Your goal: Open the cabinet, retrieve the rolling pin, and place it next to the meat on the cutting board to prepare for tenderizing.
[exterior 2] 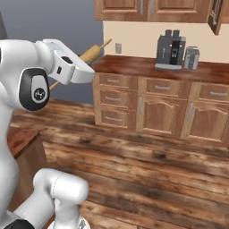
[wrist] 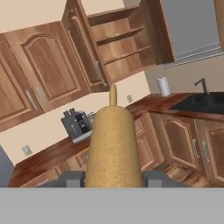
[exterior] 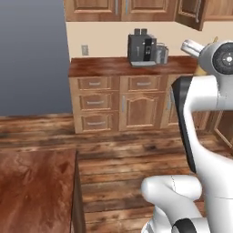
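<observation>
My gripper [wrist: 113, 179] is shut on the rolling pin [wrist: 113, 146], a light-tan wooden cylinder that runs away from the hand, its stub handle pointing up at the cabinet. In the right base view the rolling pin [exterior 2: 93, 52] sticks out slantwise past the gripper [exterior 2: 84, 68], held high over the floor. The cabinet [wrist: 120, 41] is open: its door [wrist: 83, 48] is swung aside and bare wooden shelves show. The same open door [exterior: 191, 12] hangs at the top right of the left base view. The meat and the cutting board are out of view.
A coffee machine [exterior: 142, 48] stands on the wooden counter [exterior: 104, 67] above drawers and low doors. A second wooden countertop [exterior: 34, 182] lies close at the lower left. A sink [wrist: 199, 103] and a paper roll [wrist: 163, 85] sit further right. Plank floor [exterior 2: 147, 170] lies between.
</observation>
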Tool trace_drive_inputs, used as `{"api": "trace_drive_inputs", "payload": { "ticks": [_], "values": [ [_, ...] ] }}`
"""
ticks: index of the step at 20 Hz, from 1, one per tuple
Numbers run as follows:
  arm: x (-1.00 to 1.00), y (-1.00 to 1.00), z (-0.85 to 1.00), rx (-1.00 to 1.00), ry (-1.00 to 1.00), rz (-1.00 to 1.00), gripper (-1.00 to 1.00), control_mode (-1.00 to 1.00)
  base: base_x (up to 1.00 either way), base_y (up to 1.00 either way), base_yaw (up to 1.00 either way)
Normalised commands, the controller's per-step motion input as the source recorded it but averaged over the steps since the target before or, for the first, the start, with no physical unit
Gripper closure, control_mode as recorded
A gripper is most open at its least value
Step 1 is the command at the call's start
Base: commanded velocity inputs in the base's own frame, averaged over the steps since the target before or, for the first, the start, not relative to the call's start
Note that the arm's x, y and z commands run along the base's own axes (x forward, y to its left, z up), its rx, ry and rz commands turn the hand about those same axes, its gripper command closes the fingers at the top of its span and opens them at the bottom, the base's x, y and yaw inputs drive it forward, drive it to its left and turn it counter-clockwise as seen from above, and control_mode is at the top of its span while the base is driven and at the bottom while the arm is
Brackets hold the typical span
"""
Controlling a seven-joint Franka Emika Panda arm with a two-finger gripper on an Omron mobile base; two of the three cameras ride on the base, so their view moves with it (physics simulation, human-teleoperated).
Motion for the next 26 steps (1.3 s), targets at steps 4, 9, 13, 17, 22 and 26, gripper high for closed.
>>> {"api": "trace_drive_inputs", "payload": {
  "ticks": [4, 9, 13, 17, 22, 26],
  "values": [
    [0.00, 0.00, 0.00, 0.00, 0.00, 0.00, 1.00, 1.00, -0.59, 0.66, 0.37],
    [0.00, 0.00, 0.00, 0.00, 0.00, 0.00, 1.00, 1.00, -0.65, 0.30, 0.43],
    [0.00, 0.00, 0.00, 0.00, 0.00, 0.00, 1.00, 1.00, -0.60, 0.14, 0.49],
    [0.00, 0.00, 0.00, 0.00, 0.00, 0.00, 1.00, 1.00, -0.70, -0.01, 0.47],
    [0.00, 0.00, 0.00, 0.00, 0.00, 0.00, 1.00, 1.00, -0.71, -0.18, 0.47],
    [0.00, 0.00, 0.00, 0.00, 0.00, 0.00, 1.00, 1.00, -0.65, -0.21, 0.48]
  ]
}}
